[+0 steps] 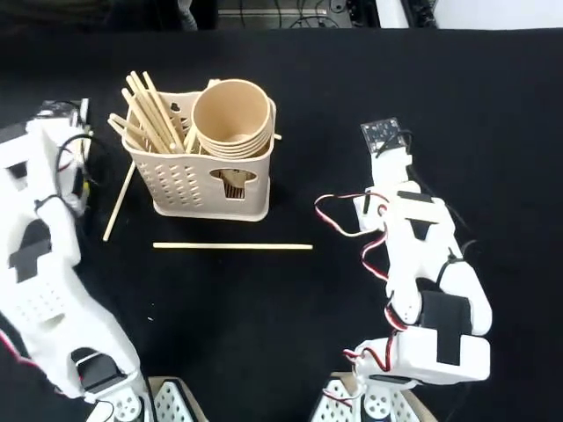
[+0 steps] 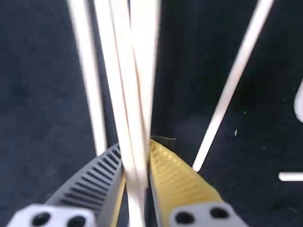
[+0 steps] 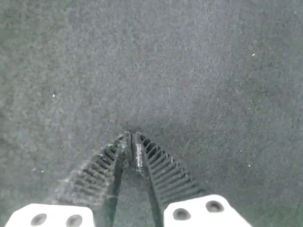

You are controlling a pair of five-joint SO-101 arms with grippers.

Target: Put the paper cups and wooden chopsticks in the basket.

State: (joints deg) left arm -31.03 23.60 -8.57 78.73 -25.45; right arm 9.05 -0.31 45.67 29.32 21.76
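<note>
With left jaws clenched on chopsticks (image 2: 135, 156) and right jaws closed empty, I feared a loose stick missing the basket (image 1: 211, 189).

Loose chopstick (image 1: 233, 246) (lying flat) crosses before the basket (image 1: 189, 189); open passage toward the right arm (image 1: 413, 237).

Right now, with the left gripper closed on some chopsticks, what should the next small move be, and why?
Probably lift the left gripper and carry its chopsticks toward the basket: the jaws are shut on them, and black table, not the basket, lies behind them.
</note>
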